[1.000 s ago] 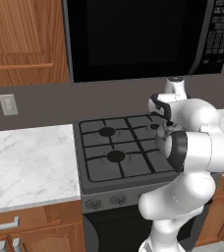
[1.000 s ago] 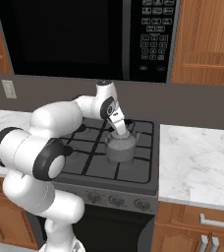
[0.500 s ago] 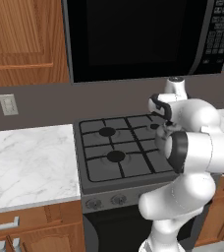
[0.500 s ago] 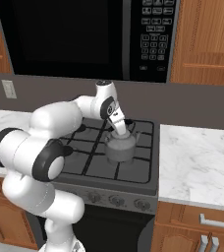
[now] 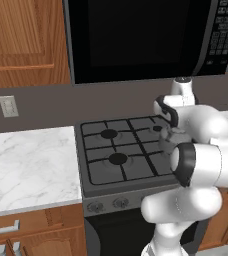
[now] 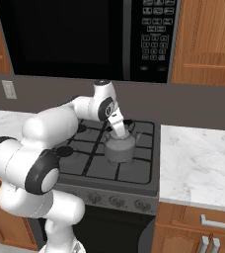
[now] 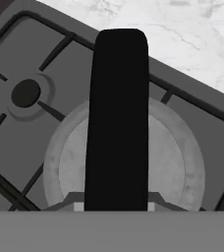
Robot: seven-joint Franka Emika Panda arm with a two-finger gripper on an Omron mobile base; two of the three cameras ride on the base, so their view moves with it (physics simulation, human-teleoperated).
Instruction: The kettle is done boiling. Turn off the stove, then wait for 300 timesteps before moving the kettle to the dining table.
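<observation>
The small grey kettle [image 6: 119, 148] sits on the front right burner of the dark gas stove [image 6: 80, 163]. My gripper [image 6: 120, 131] reaches down onto it from the back and is shut on its black arched handle [image 7: 116, 113]. In the hand view the handle runs up the middle, with the kettle's grey body [image 7: 182, 167] round beneath it. In the left base view my own arm hides most of the kettle [image 5: 170, 138] on the stove [image 5: 111, 165]. The dining table is out of view.
Grey knobs [image 6: 117, 200] line the stove's front. A black microwave [image 6: 85, 34] hangs low above the range. Marble counters lie to the right [image 6: 203, 163] and left [image 5: 26, 165]. A free burner [image 7: 25, 93] is beside the kettle.
The jaws have closed on the kettle's handle. The arm has shifted slightly, and the kettle stays where it was.
</observation>
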